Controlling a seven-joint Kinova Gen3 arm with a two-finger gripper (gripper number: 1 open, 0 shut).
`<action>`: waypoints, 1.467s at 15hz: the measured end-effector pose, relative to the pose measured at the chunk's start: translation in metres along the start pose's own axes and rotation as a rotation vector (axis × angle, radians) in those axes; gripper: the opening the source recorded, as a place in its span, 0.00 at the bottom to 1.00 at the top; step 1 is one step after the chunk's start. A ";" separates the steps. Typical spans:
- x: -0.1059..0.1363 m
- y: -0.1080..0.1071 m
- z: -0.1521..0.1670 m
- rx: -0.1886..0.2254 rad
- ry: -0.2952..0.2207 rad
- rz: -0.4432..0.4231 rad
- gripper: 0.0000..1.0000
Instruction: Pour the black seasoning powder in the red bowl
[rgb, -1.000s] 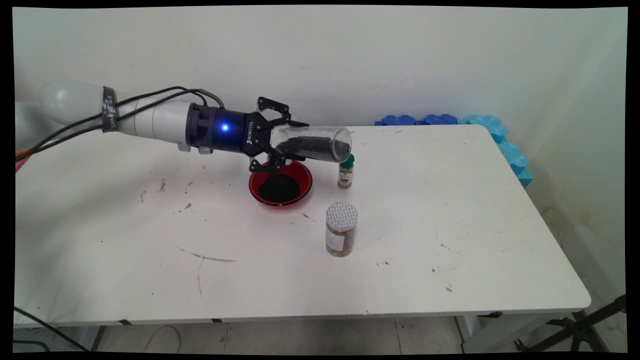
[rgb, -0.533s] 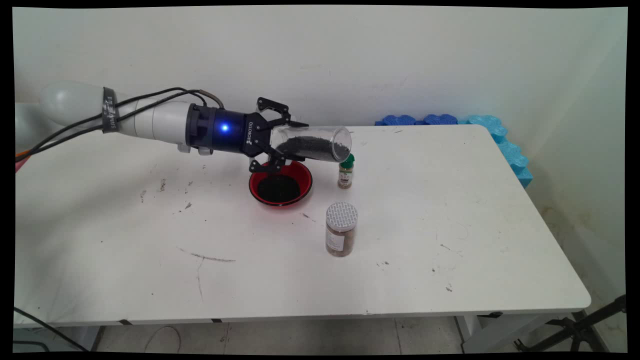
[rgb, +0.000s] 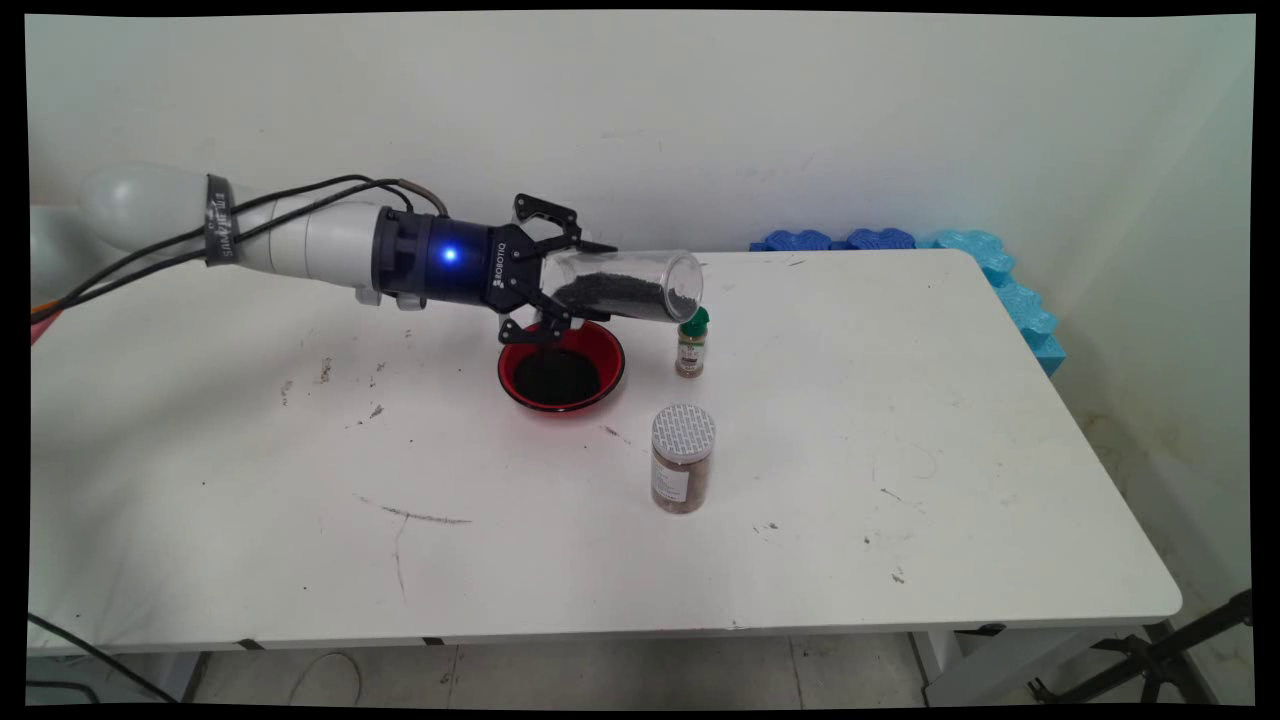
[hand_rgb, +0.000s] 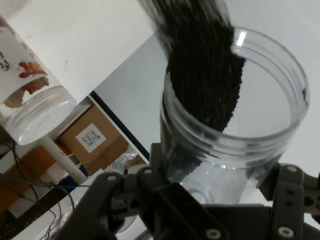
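My gripper (rgb: 568, 284) is shut on a clear jar (rgb: 625, 286) of black grains, held almost on its side with its closed bottom pointing right and slightly down. In the hand view the jar (hand_rgb: 230, 110) stands between the fingers of the gripper (hand_rgb: 220, 177), and the grains lie along one wall. Just below the gripper sits a red bowl (rgb: 603, 385) with black grains in it. A small green-capped spice bottle (rgb: 691, 343) stands right under the jar's closed bottom.
A larger spice jar with a white lid (rgb: 682, 458) stands in front of the bowl; it also shows in the hand view as a spice jar (hand_rgb: 30, 95). Blue foam pieces (rgb: 985, 262) line the table's far right corner. A cardboard box (hand_rgb: 92, 136) lies on the floor.
The jar's closed end has risen very slightly. Everything else stands as before.
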 end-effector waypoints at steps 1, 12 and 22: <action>0.000 0.000 0.000 0.000 0.001 0.001 0.00; 0.007 0.001 -0.001 0.016 0.013 0.064 0.00; 0.014 0.005 -0.003 0.050 0.036 0.231 0.00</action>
